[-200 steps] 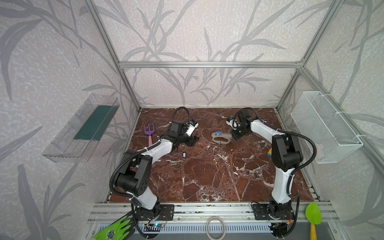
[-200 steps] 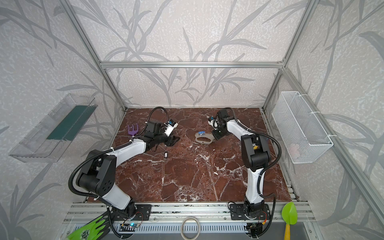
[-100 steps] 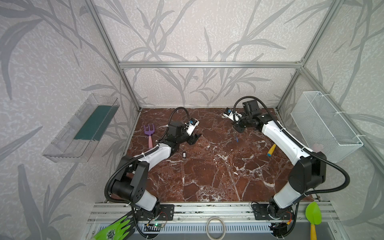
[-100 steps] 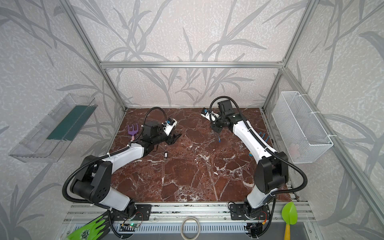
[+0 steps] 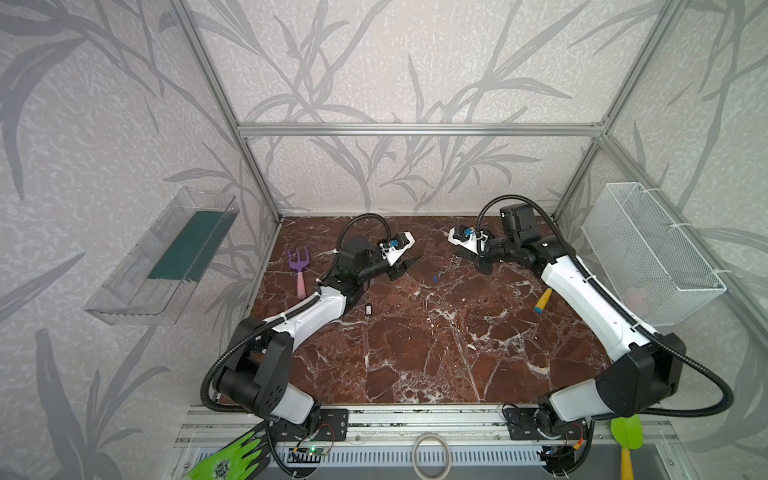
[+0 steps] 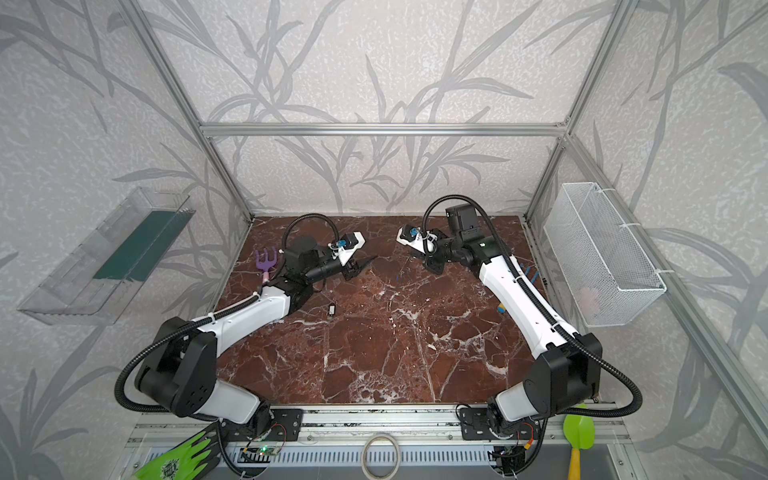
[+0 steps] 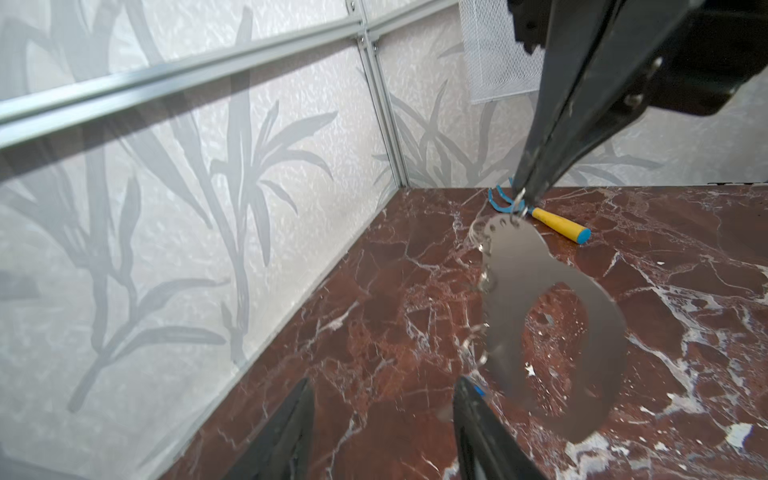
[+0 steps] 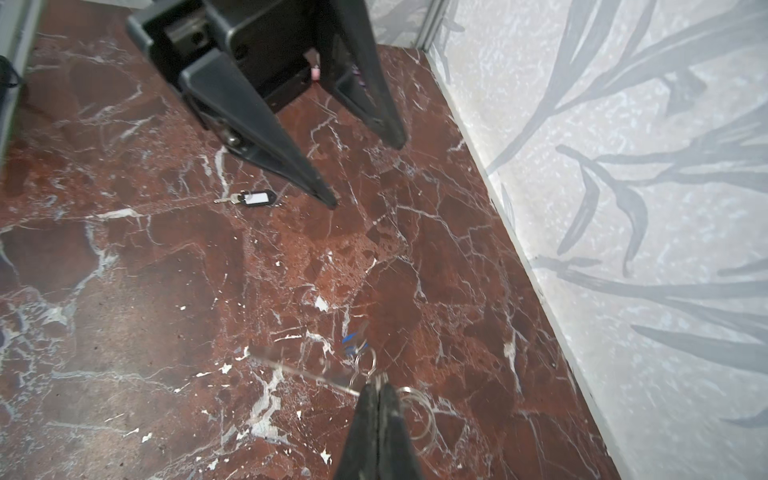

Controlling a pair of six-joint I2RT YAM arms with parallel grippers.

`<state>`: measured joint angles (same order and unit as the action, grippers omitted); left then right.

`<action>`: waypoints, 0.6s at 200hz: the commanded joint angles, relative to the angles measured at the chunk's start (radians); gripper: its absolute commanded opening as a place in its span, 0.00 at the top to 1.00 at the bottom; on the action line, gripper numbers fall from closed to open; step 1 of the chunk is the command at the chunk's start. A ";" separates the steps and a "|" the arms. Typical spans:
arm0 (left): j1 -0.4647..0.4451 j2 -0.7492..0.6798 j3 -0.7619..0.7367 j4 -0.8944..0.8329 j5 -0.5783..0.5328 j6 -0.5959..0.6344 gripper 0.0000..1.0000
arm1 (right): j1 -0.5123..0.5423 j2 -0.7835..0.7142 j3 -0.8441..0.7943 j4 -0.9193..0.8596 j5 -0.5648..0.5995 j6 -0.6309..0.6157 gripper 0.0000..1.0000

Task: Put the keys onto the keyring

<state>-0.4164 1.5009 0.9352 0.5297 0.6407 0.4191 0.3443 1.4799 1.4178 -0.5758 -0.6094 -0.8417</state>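
The keyring (image 7: 540,291), a flat grey plate with an oval cut-out, hangs in the air above the marble floor. My right gripper (image 8: 376,384) is shut on one of its small loops; its shut tips (image 7: 525,195) show above the plate in the left wrist view. A key with a blue tag (image 8: 353,340) dangles from a loop well below those tips and shows as a blue speck (image 5: 435,277) in a top view. The black-and-white key (image 8: 253,198) lies on the floor near the left arm (image 5: 368,308) (image 6: 331,309). My left gripper (image 7: 382,432) (image 5: 405,268) faces the plate, open and empty.
A purple hand fork (image 5: 300,270) lies at the left wall. A yellow-handled blue rake (image 7: 557,224) (image 5: 542,299) lies at the right. A white mesh basket (image 5: 648,253) hangs on the right wall, a clear tray (image 5: 166,257) on the left. A pale ring (image 5: 431,455) sits on the front rail.
My right gripper lifted the keyring, with the blue-tagged key, off the floor and the arm stretched out and back. The left jaws have narrowed a little.
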 commanded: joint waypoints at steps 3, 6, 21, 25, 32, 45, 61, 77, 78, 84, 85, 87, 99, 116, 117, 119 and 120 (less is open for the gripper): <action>-0.001 -0.033 0.064 -0.027 0.093 0.114 0.47 | -0.002 -0.047 -0.027 0.063 -0.138 -0.018 1.00; -0.001 -0.034 0.071 -0.038 0.103 0.122 0.47 | -0.002 -0.049 -0.030 0.068 -0.146 -0.018 1.00; -0.005 -0.040 0.084 -0.054 0.156 0.134 0.49 | -0.002 -0.062 -0.045 0.092 -0.185 -0.025 1.00; -0.007 -0.043 0.086 -0.054 0.172 0.135 0.49 | -0.002 -0.065 -0.051 0.104 -0.190 -0.022 1.00; -0.012 -0.045 0.086 -0.053 0.194 0.136 0.50 | -0.002 -0.070 -0.058 0.122 -0.199 -0.010 1.00; -0.027 -0.051 0.089 -0.078 0.224 0.146 0.52 | -0.002 -0.072 -0.062 0.136 -0.215 0.000 1.00; -0.048 -0.058 0.100 -0.145 0.244 0.181 0.53 | -0.002 -0.073 -0.062 0.139 -0.234 0.000 1.00; -0.069 -0.060 0.118 -0.213 0.244 0.220 0.53 | -0.002 -0.075 -0.066 0.142 -0.264 -0.006 1.00; -0.070 -0.059 0.119 -0.217 0.245 0.221 0.53 | -0.003 -0.077 -0.067 0.144 -0.265 -0.006 1.00; -0.075 -0.058 0.127 -0.241 0.246 0.233 0.53 | -0.002 -0.080 -0.074 0.156 -0.275 -0.006 1.00; -0.076 -0.059 0.128 -0.243 0.246 0.234 0.53 | -0.002 -0.081 -0.075 0.158 -0.276 -0.007 1.00; -0.077 -0.058 0.130 -0.247 0.244 0.237 0.53 | -0.002 -0.083 -0.078 0.162 -0.277 -0.007 1.00; -0.081 -0.057 0.129 -0.249 0.235 0.241 0.53 | -0.002 -0.090 -0.094 0.186 -0.286 -0.007 1.00; -0.081 -0.058 0.122 -0.250 0.181 0.237 0.53 | -0.002 -0.095 -0.102 0.193 -0.305 -0.010 1.00; -0.080 -0.058 0.123 -0.250 0.177 0.237 0.53 | -0.002 -0.095 -0.102 0.193 -0.306 -0.010 1.00; -0.080 -0.060 0.121 -0.251 0.170 0.236 0.53 | -0.002 -0.095 -0.103 0.194 -0.308 -0.010 1.00; -0.081 -0.060 0.120 -0.251 0.167 0.237 0.54 | -0.002 -0.096 -0.103 0.194 -0.308 -0.011 1.00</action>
<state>-0.4992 1.4693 1.0336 0.3256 0.8379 0.6132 0.3443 1.4204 1.3239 -0.4294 -0.8505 -0.8539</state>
